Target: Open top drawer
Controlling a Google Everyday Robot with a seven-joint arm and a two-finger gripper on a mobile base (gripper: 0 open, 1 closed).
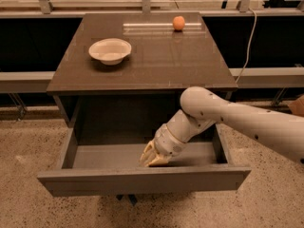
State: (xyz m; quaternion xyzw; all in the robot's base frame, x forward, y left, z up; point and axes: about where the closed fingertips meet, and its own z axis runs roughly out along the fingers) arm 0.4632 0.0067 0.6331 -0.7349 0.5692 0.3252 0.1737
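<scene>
**Near the floor: drawer out, gripper inside**

Nearest me, the top drawer stands well out from under the tabletop, its grey interior showing. The gripper sits inside, just behind the front panel, approx. centre; can't tell if it's open or closed. Farther back: bowl left, orange ball right.

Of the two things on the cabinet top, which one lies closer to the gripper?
The white bowl, on the left nearer the front. The orange sits at the rear edge. The gripper is inside the open top drawer.
</scene>
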